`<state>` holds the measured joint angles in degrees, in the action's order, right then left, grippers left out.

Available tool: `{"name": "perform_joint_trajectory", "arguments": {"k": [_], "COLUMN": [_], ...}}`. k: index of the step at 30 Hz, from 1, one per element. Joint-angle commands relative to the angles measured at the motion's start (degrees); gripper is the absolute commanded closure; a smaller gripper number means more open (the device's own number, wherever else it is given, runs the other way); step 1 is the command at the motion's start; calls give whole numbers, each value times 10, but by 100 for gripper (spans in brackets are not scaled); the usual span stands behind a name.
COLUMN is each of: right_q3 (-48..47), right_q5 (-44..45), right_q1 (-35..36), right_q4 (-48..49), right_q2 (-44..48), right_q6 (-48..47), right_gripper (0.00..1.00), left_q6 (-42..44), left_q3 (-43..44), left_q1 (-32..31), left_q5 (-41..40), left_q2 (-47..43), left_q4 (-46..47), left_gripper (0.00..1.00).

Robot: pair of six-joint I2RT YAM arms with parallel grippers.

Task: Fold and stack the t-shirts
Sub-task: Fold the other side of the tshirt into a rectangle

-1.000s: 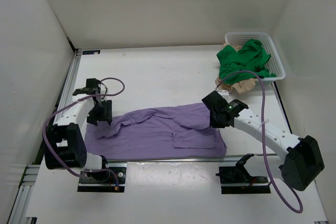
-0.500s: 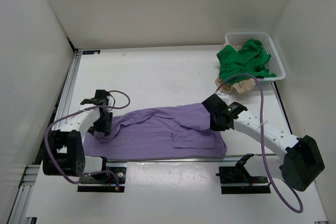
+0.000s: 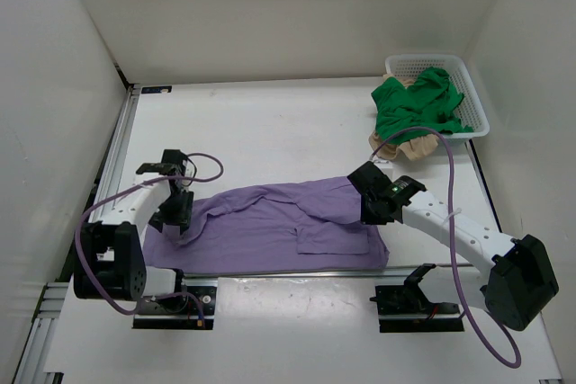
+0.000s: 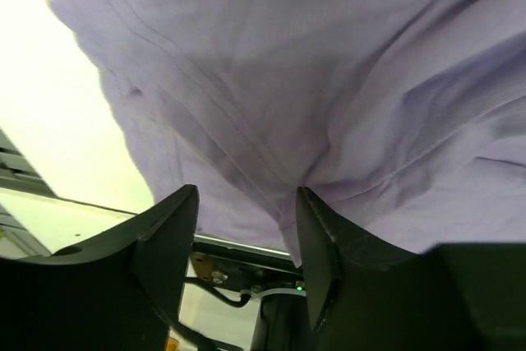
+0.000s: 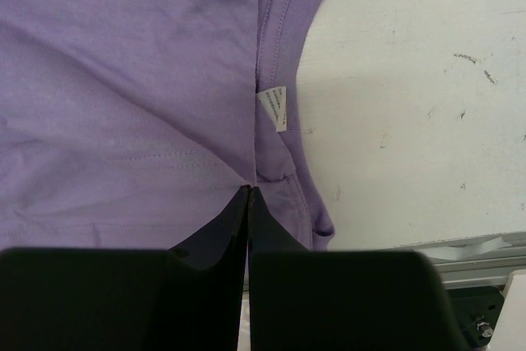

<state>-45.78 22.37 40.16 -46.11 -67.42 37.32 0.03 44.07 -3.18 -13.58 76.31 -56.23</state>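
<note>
Gripping purple t-shirt [image 5: 123,80] beside its illegible tag [image 5: 274,108], right jaws close; left jaws gape.

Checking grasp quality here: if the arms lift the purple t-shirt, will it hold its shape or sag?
Probably sags: the purple t-shirt lies in soft wrinkles and folds, so it would likely drape from the right gripper, shut near its collar. Likely light: the thin fabric gathers at that pinch. It could slip from the open left gripper.
</note>
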Motion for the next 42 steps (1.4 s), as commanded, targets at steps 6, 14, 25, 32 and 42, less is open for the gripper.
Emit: {"name": "perform_joint_trajectory", "arguments": {"k": [6, 14, 25, 32, 42], "right_q3": [-11, -40, -15, -65, -238], "right_q5": [-14, -30, -30, -78, -113], "right_q1": [-17, -42, -47, -98, -157], "right_q4": [10, 21, 65, 81, 75], "right_q2": [11, 0, -47, -201, -394], "right_q6": [38, 73, 77, 70, 44], "right_gripper": [100, 100, 100, 100, 100], "left_q6": [0, 0, 0, 0, 0], "left_q3": [48, 94, 29, 13, 59], "left_q1": [-2, 179, 189, 138, 113], "left_q5": [-71, 164, 57, 13, 35], "left_q2": [-95, -234, -42, 63, 184], "left_q4": [23, -55, 116, 168, 223], "left_gripper": [29, 10, 21, 29, 32]}}
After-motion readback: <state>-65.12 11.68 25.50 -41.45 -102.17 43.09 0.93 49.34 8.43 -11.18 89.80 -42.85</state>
